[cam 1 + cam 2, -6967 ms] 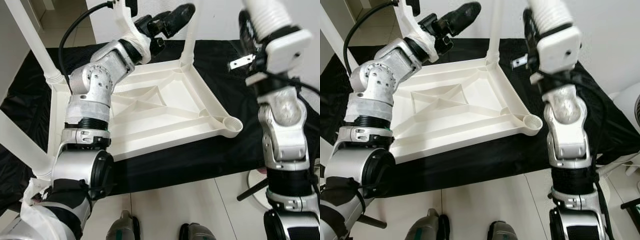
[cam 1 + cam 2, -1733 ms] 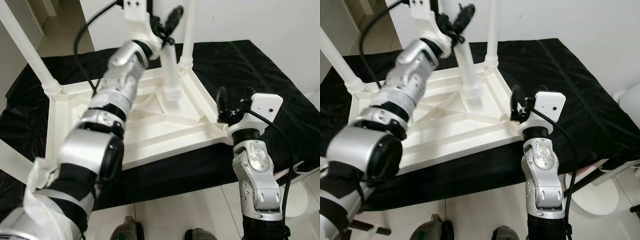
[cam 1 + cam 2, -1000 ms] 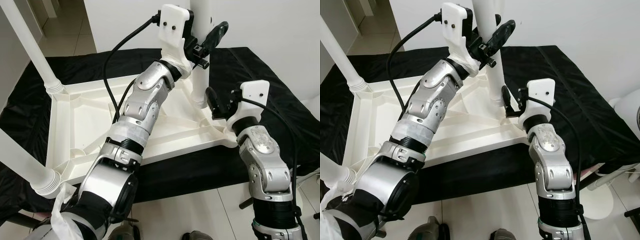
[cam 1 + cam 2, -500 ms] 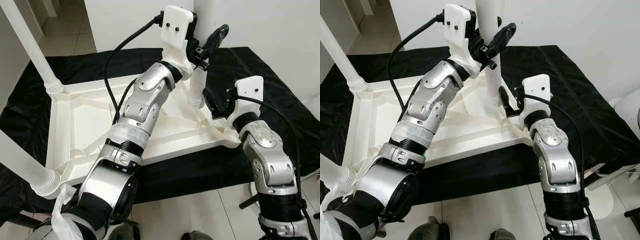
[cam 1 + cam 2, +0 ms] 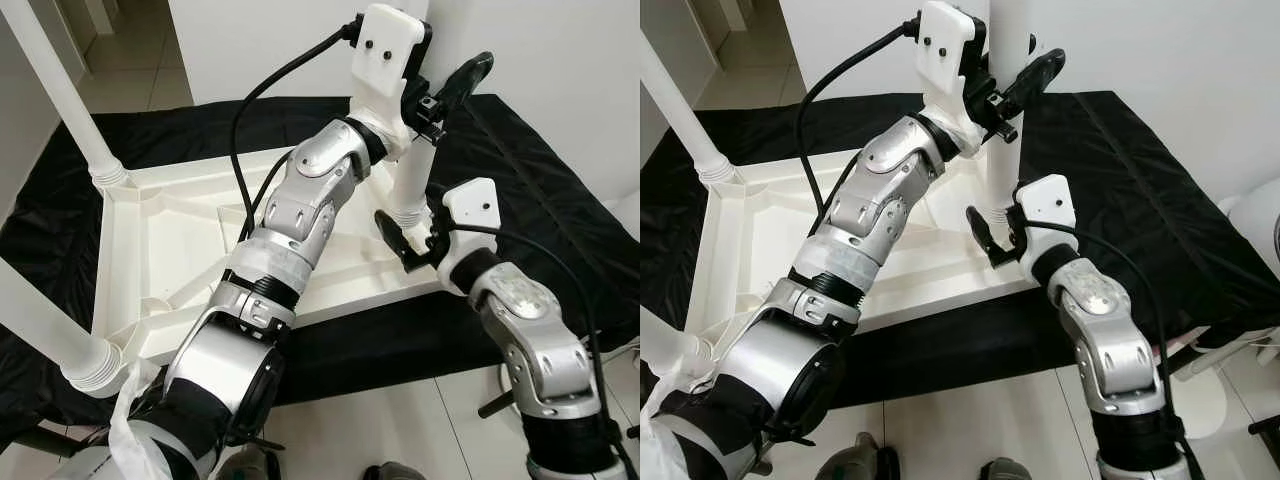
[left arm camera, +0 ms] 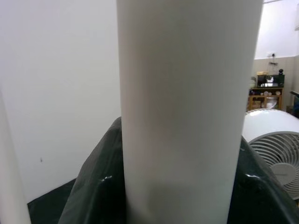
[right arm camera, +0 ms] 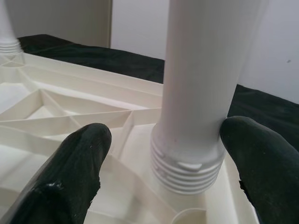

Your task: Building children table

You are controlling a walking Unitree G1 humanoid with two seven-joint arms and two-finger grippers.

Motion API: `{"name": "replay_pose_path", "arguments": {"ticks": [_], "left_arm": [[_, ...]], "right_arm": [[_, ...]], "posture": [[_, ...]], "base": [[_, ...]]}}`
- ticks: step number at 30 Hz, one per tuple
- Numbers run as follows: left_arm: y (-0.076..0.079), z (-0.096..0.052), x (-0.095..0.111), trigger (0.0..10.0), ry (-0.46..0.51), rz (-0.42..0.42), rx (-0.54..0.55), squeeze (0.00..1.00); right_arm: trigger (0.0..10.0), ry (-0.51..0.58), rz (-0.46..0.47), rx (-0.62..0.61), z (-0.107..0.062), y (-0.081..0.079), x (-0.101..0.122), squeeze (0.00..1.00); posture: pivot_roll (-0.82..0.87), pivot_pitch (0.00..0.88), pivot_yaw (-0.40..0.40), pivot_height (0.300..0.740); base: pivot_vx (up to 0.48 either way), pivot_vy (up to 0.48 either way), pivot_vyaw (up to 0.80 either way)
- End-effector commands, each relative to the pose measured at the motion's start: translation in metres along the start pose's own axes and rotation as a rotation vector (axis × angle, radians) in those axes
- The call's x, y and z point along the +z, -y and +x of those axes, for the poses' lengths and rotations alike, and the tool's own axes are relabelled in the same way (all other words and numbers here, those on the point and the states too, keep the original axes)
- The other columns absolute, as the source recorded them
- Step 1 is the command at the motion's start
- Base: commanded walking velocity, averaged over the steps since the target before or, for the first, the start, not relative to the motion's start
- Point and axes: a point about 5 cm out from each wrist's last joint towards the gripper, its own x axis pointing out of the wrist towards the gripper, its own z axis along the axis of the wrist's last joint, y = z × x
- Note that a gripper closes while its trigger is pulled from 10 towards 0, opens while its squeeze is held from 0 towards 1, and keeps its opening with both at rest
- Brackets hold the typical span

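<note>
Left gripper (image 5: 440, 95) pinches the table leg (image 5: 412, 185), top cut off; right gripper (image 7: 163, 163) spread around its threaded end.

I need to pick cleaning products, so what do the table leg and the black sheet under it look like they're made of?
The leg looks like moulded white plastic, smooth and matte, with ribbed threads moulded at its end. The sheet seems thin, glossy plastic film or coated fabric: it wrinkles and catches highlights.

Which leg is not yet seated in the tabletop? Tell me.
The leg held by the left gripper, near the right gripper. Its threaded end hangs above the tabletop; the far-left leg stands in its corner.
</note>
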Motion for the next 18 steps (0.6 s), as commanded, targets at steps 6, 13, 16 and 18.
{"name": "replay_pose_path", "arguments": {"ticks": [6, 13, 16, 18], "left_arm": [[0.008, 0.005, 0.007, 10.0, 0.022, 0.02, -0.065, 0.0], [0.018, 0.005, 0.004, 10.0, 0.015, -0.004, -0.09, 0.0], [0.019, 0.004, 0.003, 10.0, 0.007, -0.009, -0.092, 0.0], [0.019, 0.003, 0.002, 10.0, 0.0, -0.011, -0.093, 0.0]], "right_arm": [[10.0, 0.015, -0.026, -0.001, 0.004, 0.002, 0.003, 0.0], [10.0, 0.045, -0.055, -0.072, 0.013, 0.014, 0.009, 0.0], [10.0, 0.061, -0.062, -0.099, 0.013, 0.018, 0.011, 0.0], [10.0, 0.074, -0.06, -0.124, 0.013, 0.021, 0.011, 0.0]], "posture": [[0.0, 0.016, -0.002, 0.74], [0.01, 0.012, -0.01, 0.74], [0.02, 0.009, -0.012, 0.74], [0.02, 0.007, -0.016, 0.74]], "base": [[0.0, 0.0, 0.0], [0.0, 0.0, 0.0], [0.0, 0.0, 0.0], [0.0, 0.0, 0.0]]}}
